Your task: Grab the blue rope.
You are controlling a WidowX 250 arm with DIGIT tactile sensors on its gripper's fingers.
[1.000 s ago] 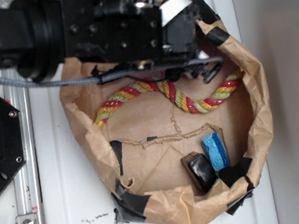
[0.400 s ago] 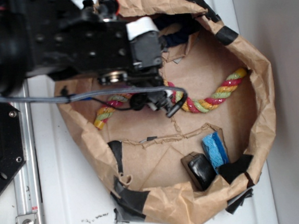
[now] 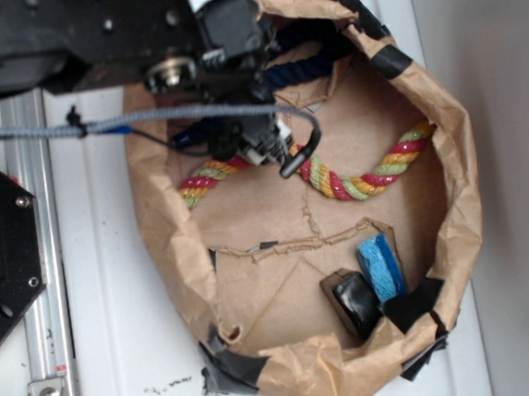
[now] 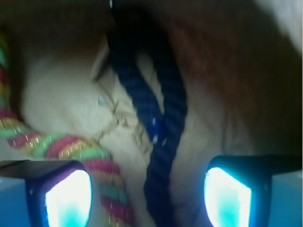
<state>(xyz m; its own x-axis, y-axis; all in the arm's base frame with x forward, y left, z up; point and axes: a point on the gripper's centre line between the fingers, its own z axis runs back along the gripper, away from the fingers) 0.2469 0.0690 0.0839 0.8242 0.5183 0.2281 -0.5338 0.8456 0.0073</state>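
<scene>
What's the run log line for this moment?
gripper: open | target: thick navy twisted rope between fingers, ungrasped | beside: red-yellow-green twisted rope

You are looking at a robotics lab bench: a white tabletop point(image 3: 119, 340) with a bolted aluminium rail point(image 3: 39, 273) and black mounting plate point(image 3: 0, 249), plus a makeshift brown paper bin point(image 3: 451, 209) patched with black tape point(image 3: 235, 367).

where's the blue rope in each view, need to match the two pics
Exterior: the blue rope lies at the top of the paper bag, partly under the arm.
Wrist: the blue rope runs down the middle, between the open tool's fingers.
Shared landmark: the multicoloured rope beside it.
</scene>
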